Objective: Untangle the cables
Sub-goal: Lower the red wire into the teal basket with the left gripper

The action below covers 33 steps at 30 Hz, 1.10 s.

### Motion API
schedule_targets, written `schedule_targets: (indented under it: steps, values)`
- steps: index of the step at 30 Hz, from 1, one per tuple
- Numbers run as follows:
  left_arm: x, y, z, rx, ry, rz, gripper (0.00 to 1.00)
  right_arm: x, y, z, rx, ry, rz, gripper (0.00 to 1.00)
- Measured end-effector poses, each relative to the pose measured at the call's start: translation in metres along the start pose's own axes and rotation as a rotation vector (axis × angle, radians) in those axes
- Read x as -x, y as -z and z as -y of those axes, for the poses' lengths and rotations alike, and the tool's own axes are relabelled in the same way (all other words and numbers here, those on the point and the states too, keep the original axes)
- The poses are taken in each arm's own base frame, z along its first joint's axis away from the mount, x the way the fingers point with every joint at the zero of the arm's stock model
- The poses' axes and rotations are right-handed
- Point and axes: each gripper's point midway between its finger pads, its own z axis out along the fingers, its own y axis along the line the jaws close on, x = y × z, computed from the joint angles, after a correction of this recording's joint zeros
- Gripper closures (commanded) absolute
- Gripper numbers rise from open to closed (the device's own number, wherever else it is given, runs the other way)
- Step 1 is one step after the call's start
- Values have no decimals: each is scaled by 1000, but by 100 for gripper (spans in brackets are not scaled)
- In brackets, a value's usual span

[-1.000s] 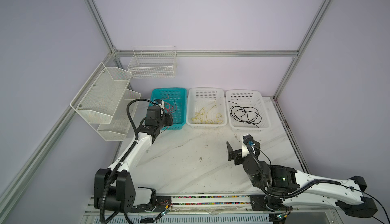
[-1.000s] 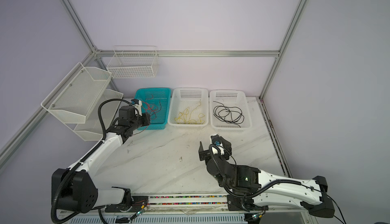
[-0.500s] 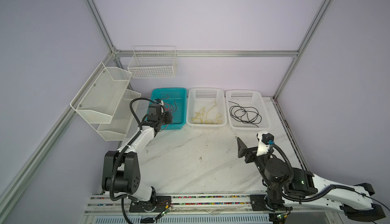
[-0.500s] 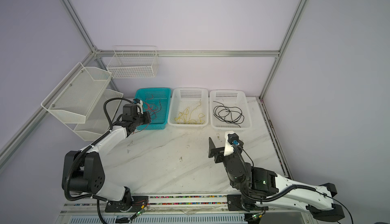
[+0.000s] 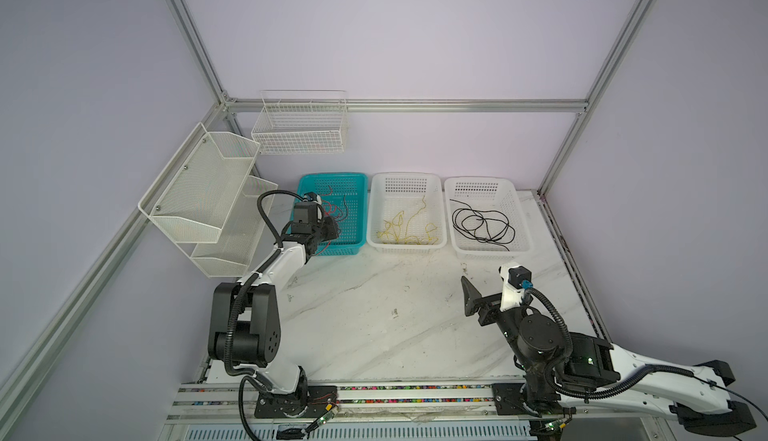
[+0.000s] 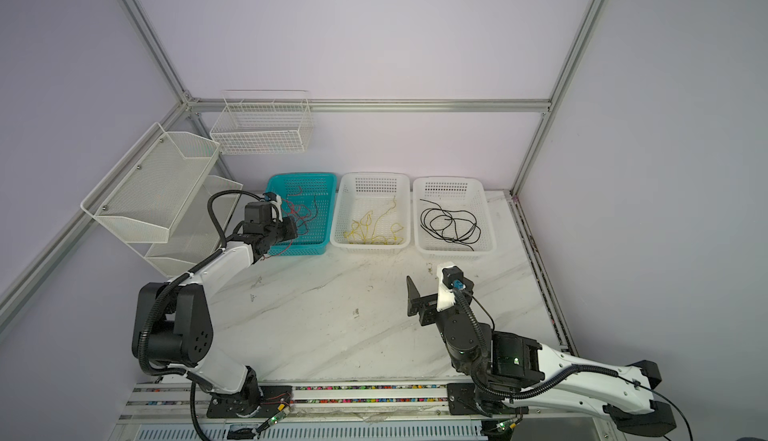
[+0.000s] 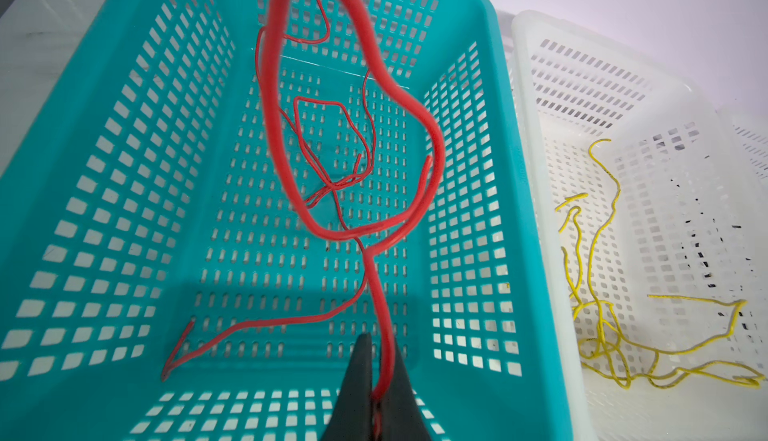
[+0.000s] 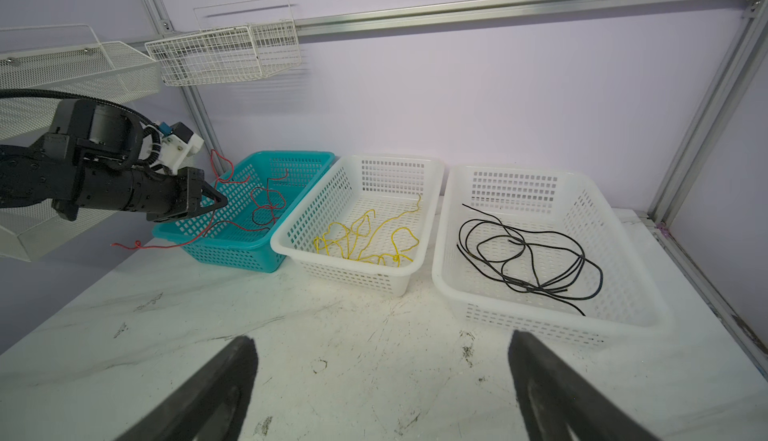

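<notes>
Marble tabletop [image 5: 374, 326]: left pincer [image 7: 377, 355] clamps red cable [image 7: 273, 106] above teal basket [image 7: 490, 127].

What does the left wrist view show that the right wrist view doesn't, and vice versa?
Left wrist only: the pinch close up, the left gripper shut on a red cable. Right wrist only: the open right gripper, a red end trailing outside the teal basket, the wire rack. Both: the teal basket holding red cable, yellow cables in a white basket.
</notes>
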Motion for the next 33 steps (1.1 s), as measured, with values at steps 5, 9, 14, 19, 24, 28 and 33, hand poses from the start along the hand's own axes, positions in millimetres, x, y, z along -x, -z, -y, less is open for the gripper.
schedule_targets:
  steps: [5, 9, 14, 19, 24, 28, 33]
  values:
    - [23, -10, 7, -10, -16, 23, 100, 6, 5, 5, 17, -47, 26, 3]
    - [47, -16, 15, -26, -34, 56, 100, 5, 5, 4, 28, -48, 29, 3]
    - [57, -30, 17, -25, -52, 49, 100, 6, 5, 2, 36, -50, 30, 3]
    - [50, -50, 14, -14, -65, 5, 100, 6, 5, 1, 39, -54, 33, 3]
    - [40, -64, 10, -2, -63, -38, 100, 5, 5, 0, 45, -52, 32, 3]
    - [37, -73, 8, 4, -62, -50, 100, 3, 5, 0, 50, -50, 29, 3]
    - [31, -78, 6, 13, -60, -70, 100, 3, 6, 1, 61, -62, 35, 3]
